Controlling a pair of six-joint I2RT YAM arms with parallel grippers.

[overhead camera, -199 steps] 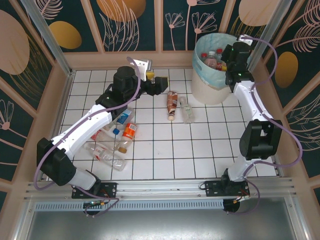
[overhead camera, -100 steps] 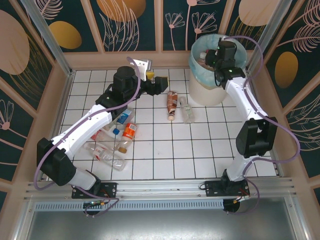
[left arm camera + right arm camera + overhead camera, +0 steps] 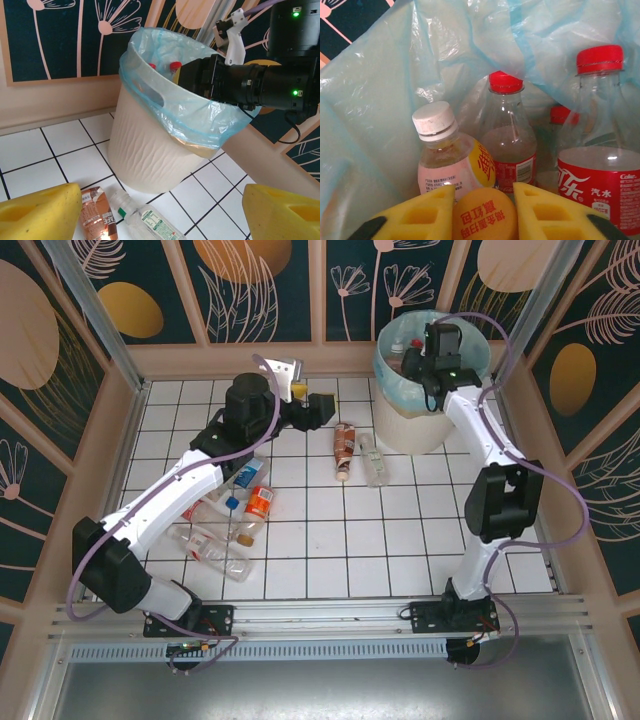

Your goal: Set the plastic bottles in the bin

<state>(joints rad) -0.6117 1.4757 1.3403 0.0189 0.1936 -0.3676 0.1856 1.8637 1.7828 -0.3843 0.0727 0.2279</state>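
Observation:
The white bin (image 3: 408, 426) with its blue-green bag stands at the back right. My right gripper (image 3: 410, 360) reaches inside it, shut on a bottle with an orange cap (image 3: 482, 216) between the yellow pads (image 3: 420, 217). Behind that cap stand a pink-labelled, white-capped bottle (image 3: 449, 167) and three red-capped bottles (image 3: 511, 145), (image 3: 600, 165). My left gripper (image 3: 322, 408) hangs open above the tiles, its fingers (image 3: 40, 215) wide apart with nothing between them. Below it lie a brown-labelled bottle (image 3: 97, 216) and a clear bottle (image 3: 150, 222) by the bin's (image 3: 150, 150) foot.
Several more bottles lie in a cluster (image 3: 235, 512) on the tiles beside the left arm. The brown bottle (image 3: 344, 445) and clear bottle (image 3: 373, 460) lie left of the bin. Wooden walls (image 3: 260, 358) enclose the floor, with open tiles (image 3: 380, 550) at front centre.
My right gripper has swung left from the bin's right rim to over and into the bin with the bottle. The left arm has not moved.

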